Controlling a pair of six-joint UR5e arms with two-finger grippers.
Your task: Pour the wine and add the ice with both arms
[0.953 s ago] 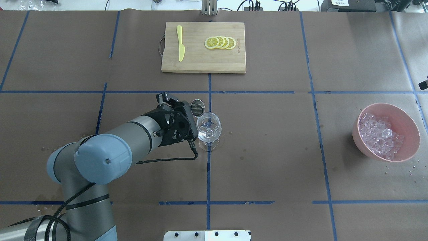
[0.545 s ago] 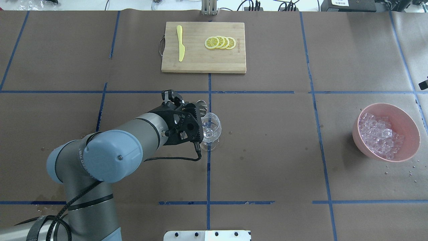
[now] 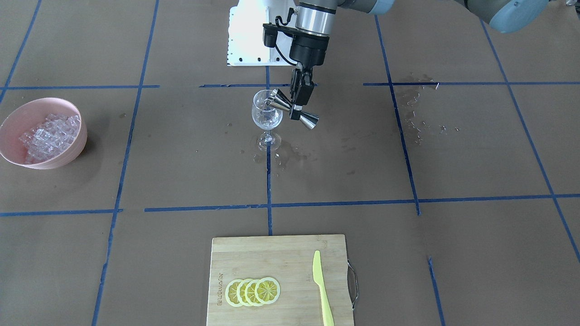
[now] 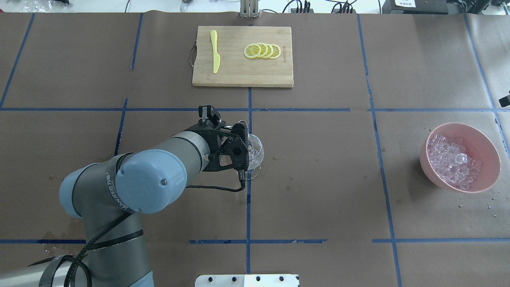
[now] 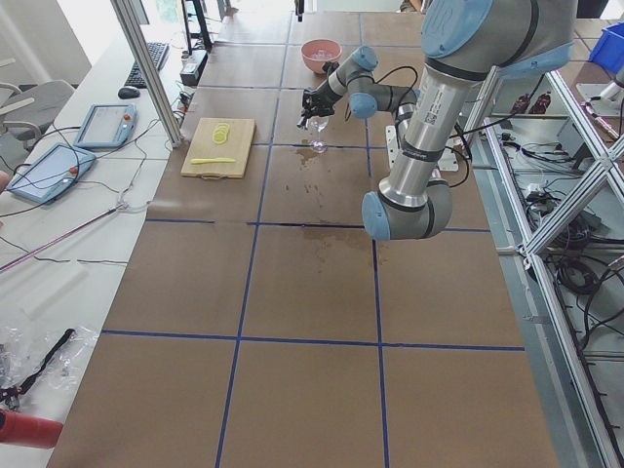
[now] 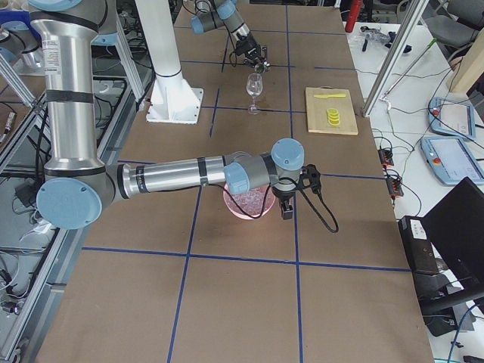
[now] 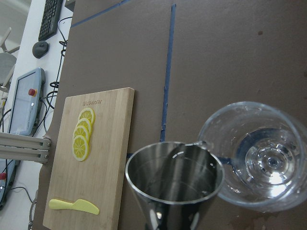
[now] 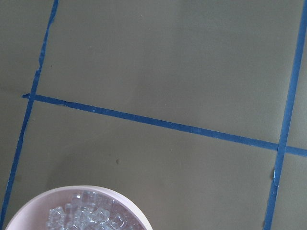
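Now jigger (image 3: 278, 103) tipped over wine glass (image 3: 266, 120) rim; pink bowl (image 3: 68, 155) holds ice (image 3: 47, 135).

Lemon slices (image 4: 262, 51) and knife (image 4: 215, 52) (yellow plastic) lie on cutting board (image 4: 239, 75).

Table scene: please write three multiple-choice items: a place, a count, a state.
1. Where is the ice? A in the pink bowl; B in a metal bucket; C on a plate.
2. How many lemon slices are there? A two; B six; C four.
3. The jigger: A stands upright; B hangs tilted at the wine glass, in the jaws of the left arm; C lies flat.
1 A, cubes fill it; 2 C, four overlap in a row; 3 B, jaws clamp its waist.
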